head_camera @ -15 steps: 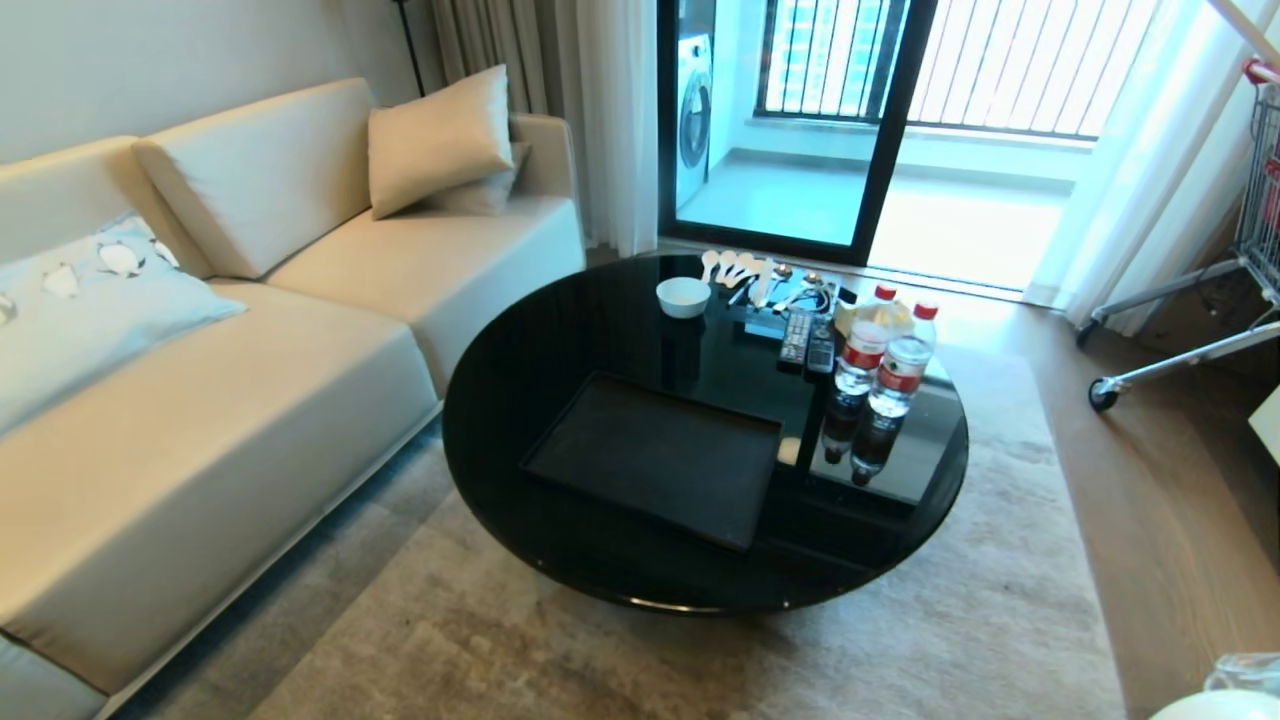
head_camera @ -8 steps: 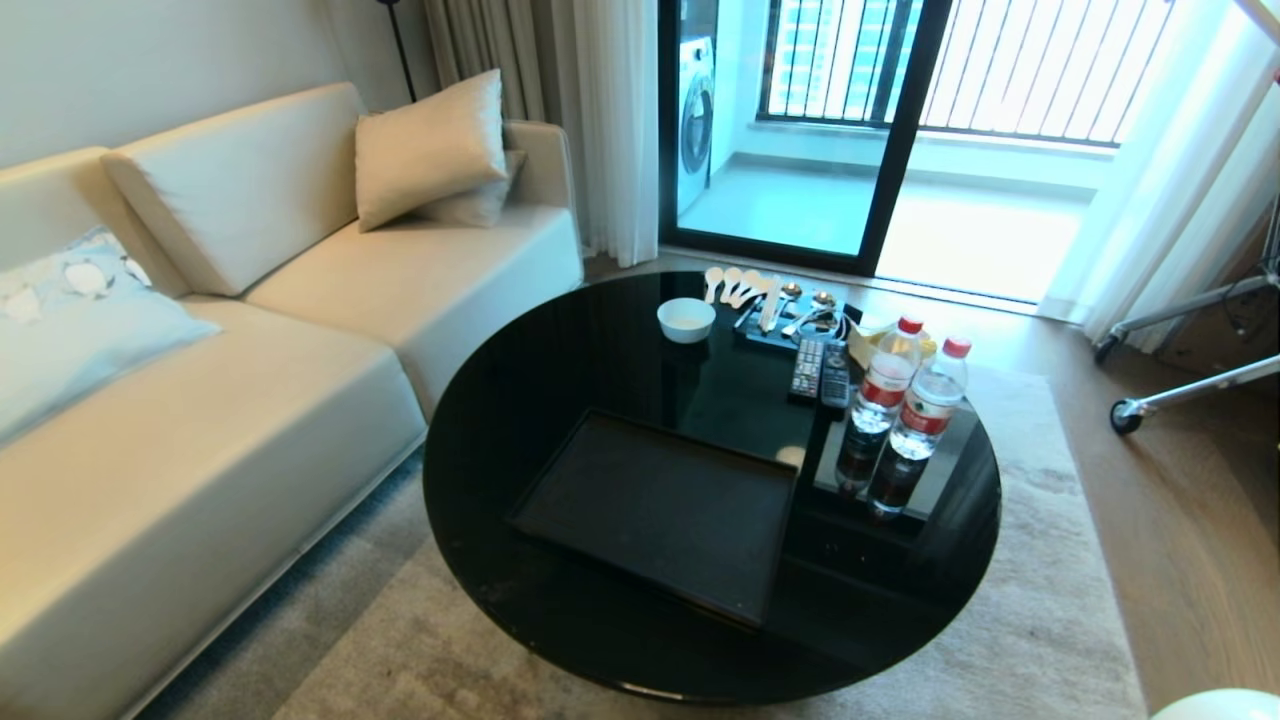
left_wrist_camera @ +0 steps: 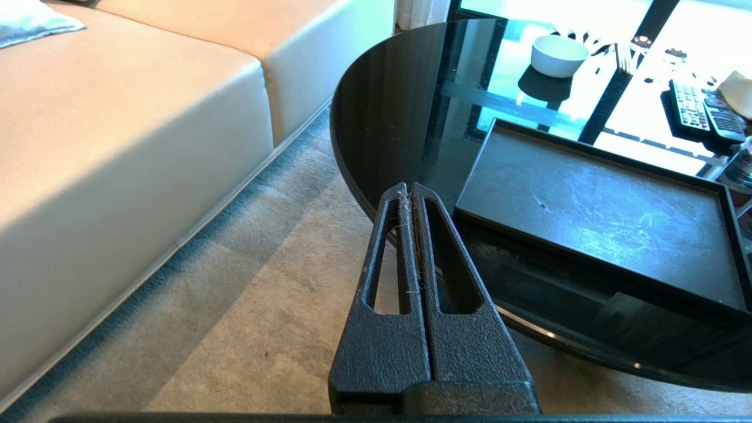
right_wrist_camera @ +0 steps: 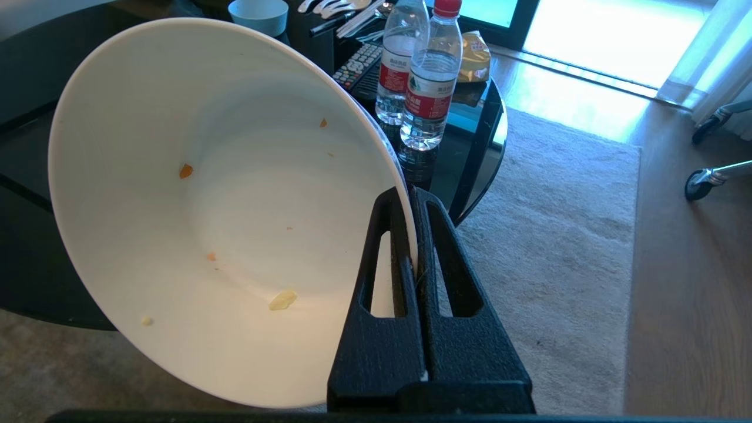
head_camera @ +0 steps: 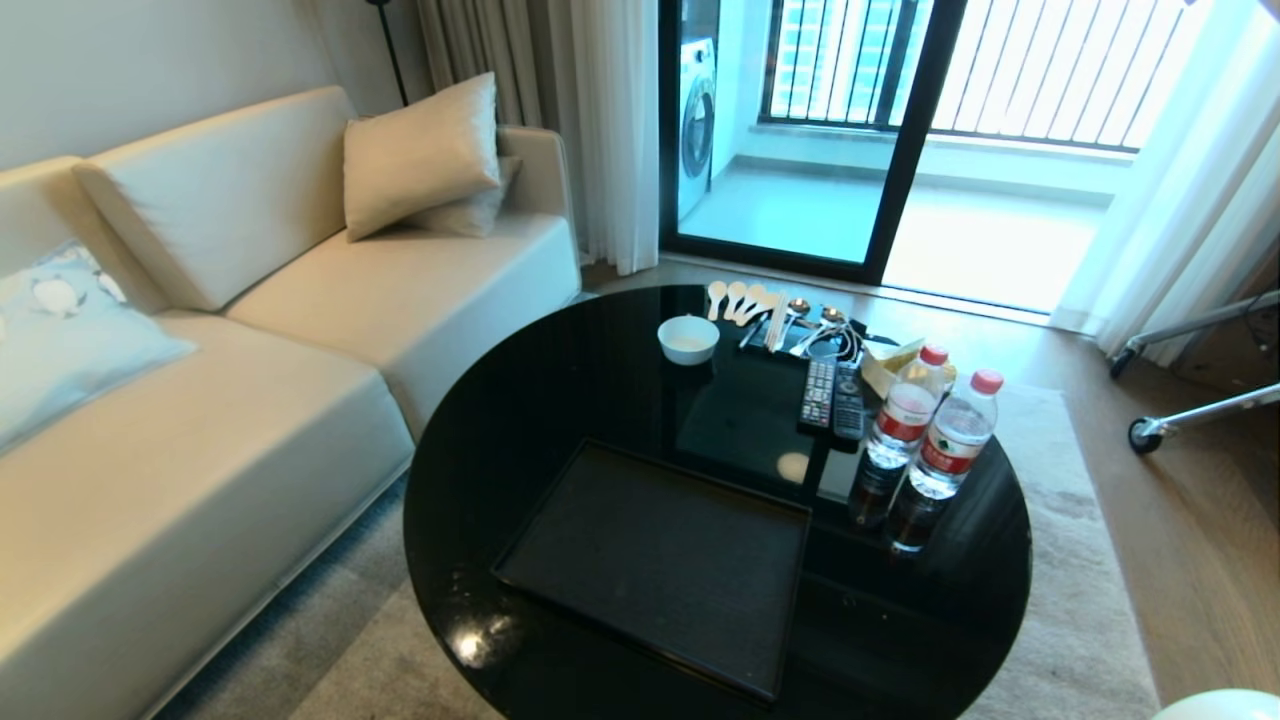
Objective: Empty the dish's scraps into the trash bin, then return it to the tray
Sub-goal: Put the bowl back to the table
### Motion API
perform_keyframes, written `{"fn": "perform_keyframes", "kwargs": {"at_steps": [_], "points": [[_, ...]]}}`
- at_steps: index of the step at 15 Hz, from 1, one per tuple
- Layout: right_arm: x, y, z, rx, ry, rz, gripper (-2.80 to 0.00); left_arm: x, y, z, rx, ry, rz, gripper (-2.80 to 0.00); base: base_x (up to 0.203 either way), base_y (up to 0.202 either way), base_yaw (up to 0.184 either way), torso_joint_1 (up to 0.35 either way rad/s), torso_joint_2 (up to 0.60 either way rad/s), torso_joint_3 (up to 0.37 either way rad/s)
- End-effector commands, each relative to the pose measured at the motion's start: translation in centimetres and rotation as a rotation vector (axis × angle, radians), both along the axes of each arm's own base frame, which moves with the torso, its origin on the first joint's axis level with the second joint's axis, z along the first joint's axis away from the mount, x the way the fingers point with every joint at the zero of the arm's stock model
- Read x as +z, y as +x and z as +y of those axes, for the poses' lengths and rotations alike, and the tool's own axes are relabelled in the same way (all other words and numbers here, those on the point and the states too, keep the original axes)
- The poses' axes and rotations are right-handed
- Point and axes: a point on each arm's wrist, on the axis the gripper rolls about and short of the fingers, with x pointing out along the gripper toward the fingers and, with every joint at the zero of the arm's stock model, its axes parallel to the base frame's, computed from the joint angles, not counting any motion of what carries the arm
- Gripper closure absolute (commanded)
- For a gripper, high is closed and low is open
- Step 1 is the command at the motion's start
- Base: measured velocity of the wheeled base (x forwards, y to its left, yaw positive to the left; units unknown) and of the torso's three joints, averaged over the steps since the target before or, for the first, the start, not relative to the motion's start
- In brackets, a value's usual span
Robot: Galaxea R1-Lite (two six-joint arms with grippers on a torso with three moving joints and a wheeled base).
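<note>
Right wrist view shows you the right gripper (right_wrist_camera: 410,200) clamped on the dish (right_wrist_camera: 223,211) rim, tilted on edge off the table's (head_camera: 560,400) rim; left gripper (left_wrist_camera: 410,191) closed over carpet; beyond, the tray (head_camera: 660,560) sits bare

From here no lettering can be made out. The two clear plastic water bottles with red caps (head_camera: 930,425), standing near the right edge of the round black glass table (head_camera: 560,400), wear red-and-white labels, but the print is too small to read. The two black remote controls' (head_camera: 832,398) buttons are illegible too.
</note>
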Motion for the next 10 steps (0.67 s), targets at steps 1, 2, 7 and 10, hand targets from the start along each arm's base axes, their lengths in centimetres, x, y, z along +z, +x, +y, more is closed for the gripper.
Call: {"fn": "perform_keyframes", "kwargs": {"at_steps": [1,2,7,10], "points": [[0.0,0.0,0.0,0.001,-0.005,0.003,0.0,0.0,0.0,0.0,0.001,-0.001,-0.001,0.0,0.0,0.0,0.0,0.0,0.0,0.0],[0.0,0.0,0.0,0.001,0.001,0.002,0.0,0.0,0.0,0.0,0.001,-0.001,-0.001,0.0,0.0,0.0,0.0,0.0,0.0,0.0],[0.3,-0.1,0.0,0.002,-0.045,-0.01,0.0,0.0,0.0,0.0,0.001,-0.001,-0.001,0.0,0.0,0.0,0.0,0.0,0.0,0.0],[3.7,-0.1,0.2,0.098,-0.079,-0.013,0.0,0.0,0.0,0.0,0.001,-0.001,-0.001,0.0,0.0,0.0,0.0,0.0,0.0,0.0]]}}
